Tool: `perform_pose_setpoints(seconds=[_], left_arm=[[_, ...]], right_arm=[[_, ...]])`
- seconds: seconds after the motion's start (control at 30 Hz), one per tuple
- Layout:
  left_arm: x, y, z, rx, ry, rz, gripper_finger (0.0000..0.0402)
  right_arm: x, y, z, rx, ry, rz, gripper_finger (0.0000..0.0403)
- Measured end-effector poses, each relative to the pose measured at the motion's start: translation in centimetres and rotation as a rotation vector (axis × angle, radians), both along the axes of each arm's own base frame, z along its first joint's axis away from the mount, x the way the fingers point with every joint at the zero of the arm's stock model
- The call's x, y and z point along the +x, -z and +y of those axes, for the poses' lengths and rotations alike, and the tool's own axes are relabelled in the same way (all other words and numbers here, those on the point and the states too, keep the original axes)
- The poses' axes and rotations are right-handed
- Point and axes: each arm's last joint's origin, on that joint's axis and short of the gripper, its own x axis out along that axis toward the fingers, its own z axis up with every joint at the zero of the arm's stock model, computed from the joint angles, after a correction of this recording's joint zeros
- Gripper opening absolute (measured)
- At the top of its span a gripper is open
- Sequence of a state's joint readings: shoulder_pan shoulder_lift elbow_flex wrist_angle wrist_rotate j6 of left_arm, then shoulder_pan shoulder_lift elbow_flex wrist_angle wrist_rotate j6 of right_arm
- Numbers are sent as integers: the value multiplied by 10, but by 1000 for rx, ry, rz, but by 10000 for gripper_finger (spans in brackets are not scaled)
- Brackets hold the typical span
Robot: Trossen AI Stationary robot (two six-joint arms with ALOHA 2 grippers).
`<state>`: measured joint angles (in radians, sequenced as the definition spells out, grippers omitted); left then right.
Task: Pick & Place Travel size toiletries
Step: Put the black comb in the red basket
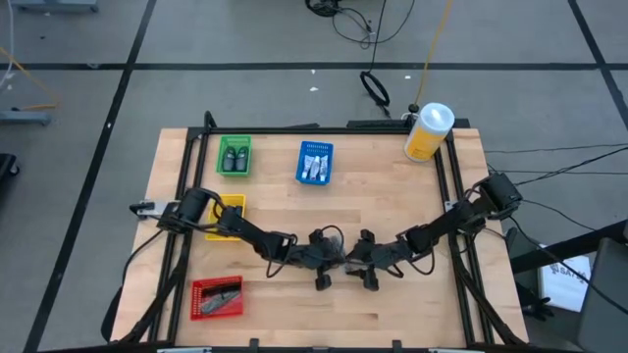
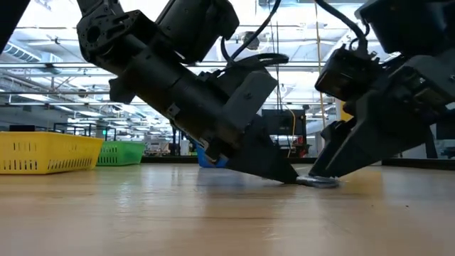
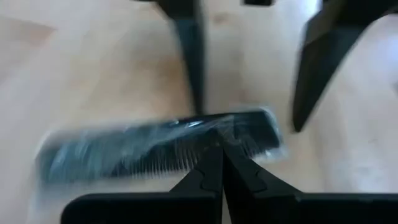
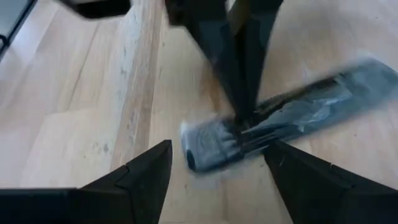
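Both arms meet at the middle of the table [image 1: 392,211], tips down on one item: a black comb in a clear wrapper [image 3: 161,146], lying flat on the wood. The left gripper [image 3: 217,158] is clenched on the wrapper's edge, near the comb's end by the right gripper, its fingers pressed together with the plastic pinched between them. The right gripper [image 4: 214,165] straddles one end of the comb with its fingers spread wide and touching nothing that shows; judged from this, it is about to take the comb from the left arm. In the low view the packet [image 2: 318,181] rests on the wood between the two tips, so it is not yet lifted. The trays likely sort the toiletries: green [image 1: 235,156] holds dark bottles, blue [image 1: 315,163] whitish tubes, red [image 1: 216,298] grey packets, and yellow [image 1: 232,206] sits beside the left arm, its contents hidden. A yellow canister [image 1: 428,131] stands at the far right corner. No brand or writing can be read on the wrapper, trays or canister.
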<state>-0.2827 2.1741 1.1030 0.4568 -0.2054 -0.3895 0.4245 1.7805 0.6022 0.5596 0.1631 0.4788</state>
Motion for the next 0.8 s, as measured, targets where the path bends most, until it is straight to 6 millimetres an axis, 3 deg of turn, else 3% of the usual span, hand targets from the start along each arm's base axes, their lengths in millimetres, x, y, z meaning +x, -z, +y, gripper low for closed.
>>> perform_pose_setpoints(seconds=[0.17, 0.6, 0.8], left_arm=[[2, 10, -3, -49, 44, -8, 5], [2, 12, -3, -42, 44, 0, 2], [2, 12, -3, -39, 42, 0, 8]], right_arm=[[3, -1, -2, 38, 23, -15, 252], [5, -9, -2, 195, -18, -5, 252], [5, -8, -2, 184, -47, -2, 204]])
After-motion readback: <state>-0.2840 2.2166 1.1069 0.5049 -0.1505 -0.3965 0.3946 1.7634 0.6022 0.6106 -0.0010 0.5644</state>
